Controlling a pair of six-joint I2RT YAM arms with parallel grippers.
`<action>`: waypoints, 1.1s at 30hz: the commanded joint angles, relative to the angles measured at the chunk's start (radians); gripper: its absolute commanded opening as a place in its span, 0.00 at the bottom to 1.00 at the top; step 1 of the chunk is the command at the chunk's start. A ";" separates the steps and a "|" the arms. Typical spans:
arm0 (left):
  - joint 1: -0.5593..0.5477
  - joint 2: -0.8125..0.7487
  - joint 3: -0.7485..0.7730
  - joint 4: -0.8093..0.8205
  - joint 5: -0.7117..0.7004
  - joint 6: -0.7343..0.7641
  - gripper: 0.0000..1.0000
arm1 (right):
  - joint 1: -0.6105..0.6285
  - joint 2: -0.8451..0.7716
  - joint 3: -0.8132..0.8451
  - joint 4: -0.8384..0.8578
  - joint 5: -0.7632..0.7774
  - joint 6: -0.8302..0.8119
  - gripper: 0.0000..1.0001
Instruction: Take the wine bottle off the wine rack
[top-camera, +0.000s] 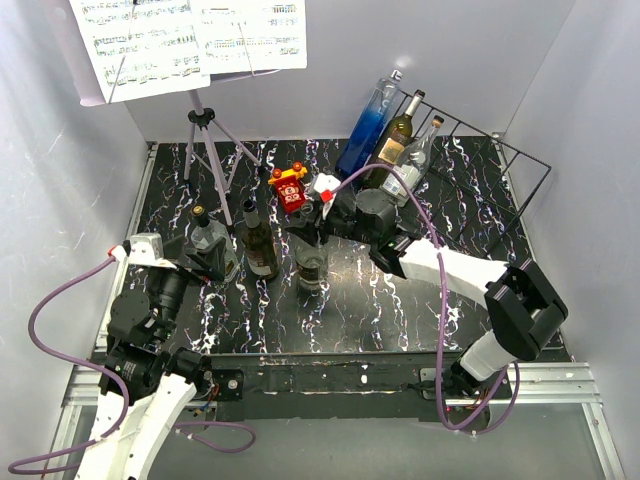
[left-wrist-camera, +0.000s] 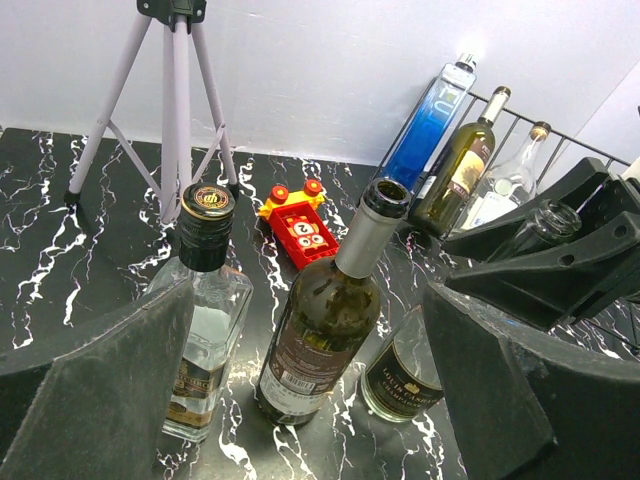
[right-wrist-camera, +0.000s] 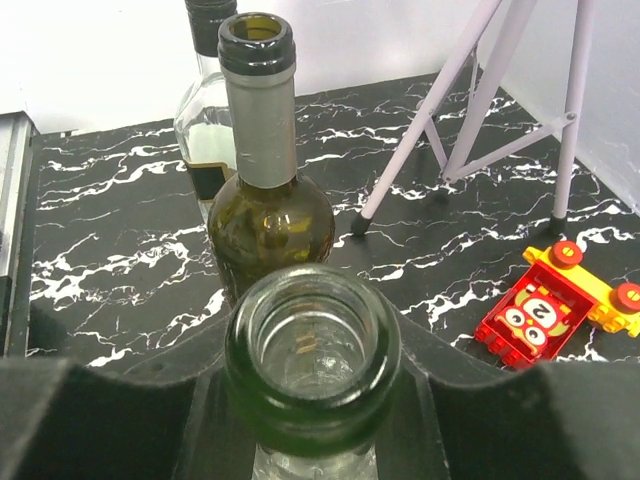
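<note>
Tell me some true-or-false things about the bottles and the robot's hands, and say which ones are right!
1. Three bottles lean in the black wire wine rack. True.
2. The right gripper is opening around the neck of the open green glass bottle. True.
3. The left gripper holds the square clear bottle with the black cap. False: its fingers stand wide apart and hold nothing.
4. The red and yellow toy lies inside the rack. False: it lies on the black marbled table, left of the rack.
</note>
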 joint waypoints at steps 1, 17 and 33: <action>0.000 0.005 0.002 0.001 -0.029 0.008 0.98 | 0.009 -0.039 0.123 0.103 0.026 -0.015 0.52; 0.000 -0.024 0.000 -0.002 -0.044 0.003 0.98 | 0.011 -0.241 0.202 -0.176 0.248 0.141 0.77; -0.017 0.002 0.002 0.001 -0.032 0.003 0.98 | -0.276 -0.193 0.409 -0.712 0.824 0.278 0.77</action>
